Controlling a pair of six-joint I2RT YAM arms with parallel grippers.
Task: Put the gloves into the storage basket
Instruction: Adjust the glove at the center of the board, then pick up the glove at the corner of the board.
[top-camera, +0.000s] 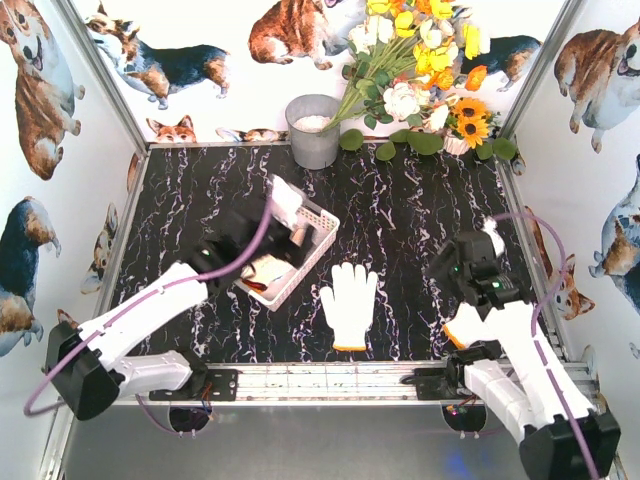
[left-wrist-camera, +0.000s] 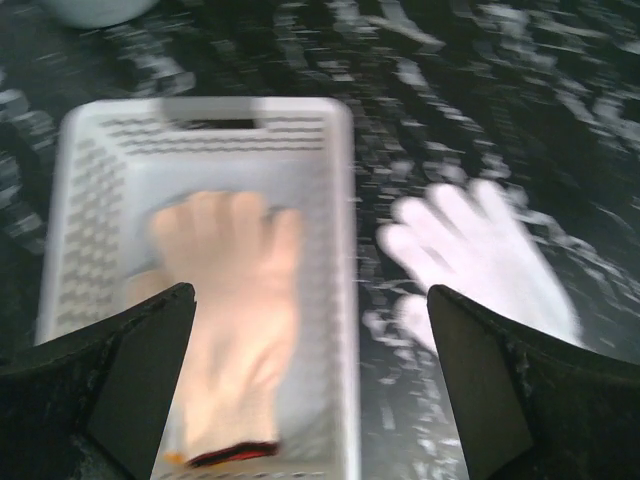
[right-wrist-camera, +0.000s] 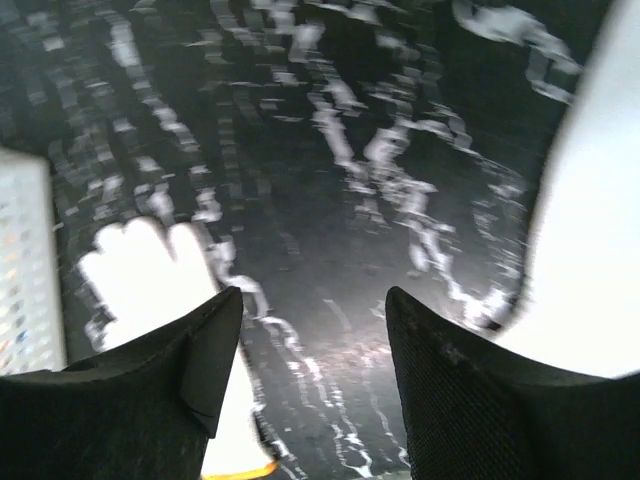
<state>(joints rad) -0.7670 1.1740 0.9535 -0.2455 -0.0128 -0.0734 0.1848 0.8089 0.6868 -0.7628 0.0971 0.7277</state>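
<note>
With my left gripper (left-wrist-camera: 310, 292) wide open and right gripper (right-wrist-camera: 312, 295) parted, both empty, I'd pinch the limp, light white glove (top-camera: 349, 303) mid-frame by its orange-edged cuff.

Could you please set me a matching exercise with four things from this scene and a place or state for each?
Things:
1 basket
2 white glove
3 bucket
4 left gripper

Places or states:
a open, above the basket
b flat on the table, fingers pointing to the back
c at the back edge, beside the flowers
d left of the middle, with a glove inside

Pairs: 1-d, 2-b, 3-c, 4-a
</note>
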